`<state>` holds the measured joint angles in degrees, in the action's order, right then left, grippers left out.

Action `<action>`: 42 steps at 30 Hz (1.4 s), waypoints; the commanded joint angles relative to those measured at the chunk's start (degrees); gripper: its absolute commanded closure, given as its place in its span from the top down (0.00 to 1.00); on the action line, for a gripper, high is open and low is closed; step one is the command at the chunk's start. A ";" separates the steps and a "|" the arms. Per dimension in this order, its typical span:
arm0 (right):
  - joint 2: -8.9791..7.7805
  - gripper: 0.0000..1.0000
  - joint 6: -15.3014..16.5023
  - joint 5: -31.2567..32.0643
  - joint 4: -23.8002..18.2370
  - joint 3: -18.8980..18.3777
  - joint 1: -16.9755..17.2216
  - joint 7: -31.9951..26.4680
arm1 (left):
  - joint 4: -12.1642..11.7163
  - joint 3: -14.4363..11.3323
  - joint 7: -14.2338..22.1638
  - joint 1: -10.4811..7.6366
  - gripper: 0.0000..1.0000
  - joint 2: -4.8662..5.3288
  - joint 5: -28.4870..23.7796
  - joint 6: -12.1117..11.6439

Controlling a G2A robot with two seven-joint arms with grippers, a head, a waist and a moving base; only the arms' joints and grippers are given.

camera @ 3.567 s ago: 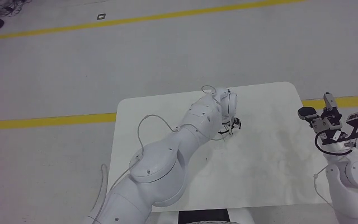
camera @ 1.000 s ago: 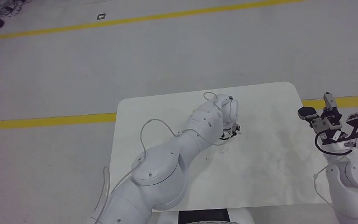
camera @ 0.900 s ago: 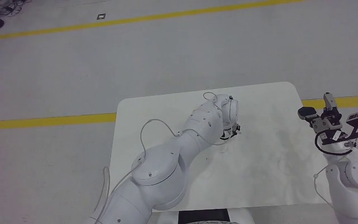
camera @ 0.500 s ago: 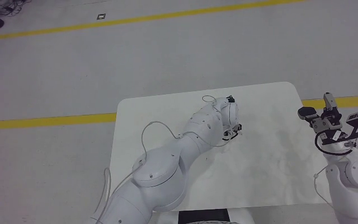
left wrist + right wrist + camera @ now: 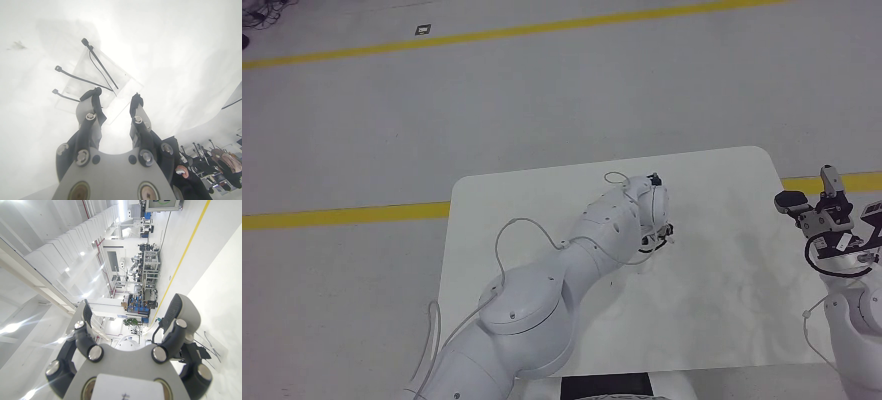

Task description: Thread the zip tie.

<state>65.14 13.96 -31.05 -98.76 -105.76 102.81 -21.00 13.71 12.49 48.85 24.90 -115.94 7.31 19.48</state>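
Four black zip ties lie on a clear plate (image 5: 121, 79) on the white table (image 5: 722, 280). The longest zip tie (image 5: 101, 64) crosses a second one (image 5: 81, 79) near their thin ends; a third (image 5: 65, 96) runs behind one fingertip (image 5: 93, 93). My left gripper (image 5: 116, 96) hovers open just above the ties' thin ends, holding nothing; in the top view the left gripper (image 5: 662, 236) is over the table's middle. My right gripper (image 5: 131, 302) is open and empty, raised beside the table's right edge (image 5: 832, 195).
In the right wrist view the left gripper (image 5: 196, 349) and the ties (image 5: 213, 349) show farther off. A yellow floor line (image 5: 342, 215) runs behind the table. Bare tabletop lies all around the plate.
The left arm's wrist has shifted slightly and turned over the plate. The right arm has stayed still.
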 commanded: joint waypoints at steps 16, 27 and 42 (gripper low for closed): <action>0.00 1.00 0.00 0.00 0.00 0.00 0.00 0.00 | -1.23 0.46 2.46 -0.77 0.34 -0.06 2.51 0.00; 0.00 1.00 0.00 0.00 0.00 0.00 0.00 0.00 | -1.35 0.67 -0.45 -1.06 0.30 -0.02 -1.29 0.00; 0.00 1.00 0.00 0.00 0.00 0.00 0.00 0.00 | -2.05 0.39 -1.52 -0.61 0.29 -0.06 -1.41 0.00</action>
<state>65.14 13.96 -31.05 -98.76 -105.76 102.81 -21.00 11.56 12.94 46.89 24.20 -116.00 5.66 19.48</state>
